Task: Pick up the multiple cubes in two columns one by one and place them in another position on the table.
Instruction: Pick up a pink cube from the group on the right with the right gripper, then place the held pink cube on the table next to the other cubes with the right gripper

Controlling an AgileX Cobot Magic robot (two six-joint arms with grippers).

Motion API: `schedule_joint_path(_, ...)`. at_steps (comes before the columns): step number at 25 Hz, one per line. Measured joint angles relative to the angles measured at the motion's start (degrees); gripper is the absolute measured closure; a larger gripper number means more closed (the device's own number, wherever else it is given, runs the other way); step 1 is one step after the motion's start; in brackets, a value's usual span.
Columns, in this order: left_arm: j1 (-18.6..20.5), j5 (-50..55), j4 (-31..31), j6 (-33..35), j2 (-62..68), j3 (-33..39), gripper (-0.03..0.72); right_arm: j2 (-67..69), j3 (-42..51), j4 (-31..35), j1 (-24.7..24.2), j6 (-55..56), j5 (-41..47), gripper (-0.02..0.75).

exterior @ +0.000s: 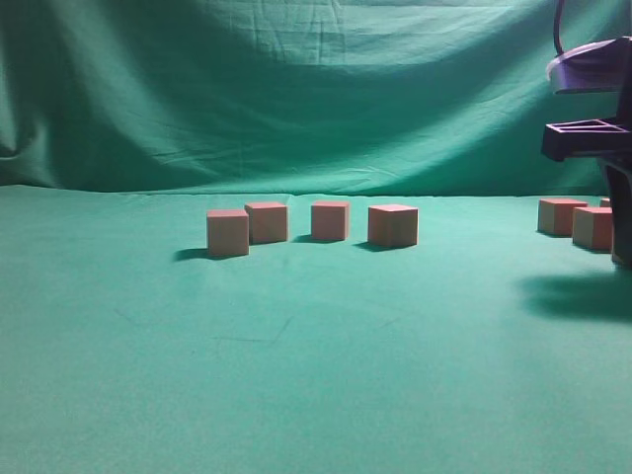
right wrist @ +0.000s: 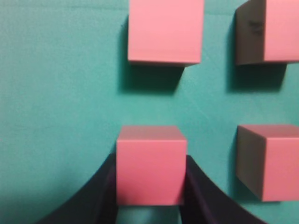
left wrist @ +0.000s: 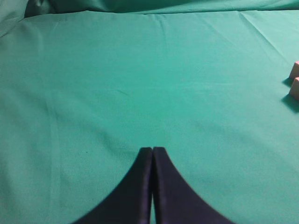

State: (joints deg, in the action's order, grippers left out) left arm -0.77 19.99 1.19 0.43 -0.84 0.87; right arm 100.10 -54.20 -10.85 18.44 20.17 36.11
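Right gripper (right wrist: 149,196) fingers pressed against both sides of a cube (right wrist: 150,163), three more at 12, 1, 3 o'clock. Left gripper (left wrist: 152,156) fully closed, empty, over table (left wrist: 117,84).

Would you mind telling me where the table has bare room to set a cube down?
The widest free patch is the table in front of the four cubes, reaching the near edge. The far-left table beside them is bare too, as is the gap between that group and the right cluster. It is crowded at the right cluster, where the right pincer works.
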Motion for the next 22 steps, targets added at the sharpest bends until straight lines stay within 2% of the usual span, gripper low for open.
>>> schedule_joint_path(5, 0.0, 0.0, 0.0, 0.0, 0.0, 0.0, 0.688, -1.78, 0.0, 0.0, 0.0, 0.05, 1.06, 0.468)
schedule_joint_path(10, 0.0, 0.0, 0.0, 0.0, 0.0, 0.0, 0.688, -9.06, -1.73, 2.24, 0.0, -2.01, 6.61, 0.468)
schedule_joint_path(13, 0.0, 0.0, 0.0, 0.0, 0.0, 0.0, 0.688, -14.39, -2.49, 7.75, 0.0, -7.54, 10.15, 0.468)
schedule_joint_path(19, 0.0, 0.0, 0.0, 0.0, 0.0, 0.0, 0.688, -20.31, -2.62, 26.98, 0.0, -25.1, 19.11, 0.468)
schedule_joint_path(22, 0.0, 0.0, 0.0, 0.0, 0.0, 0.0, 0.688, -20.31, -2.62, 33.25, 1.06, -29.53, 22.22, 0.468)
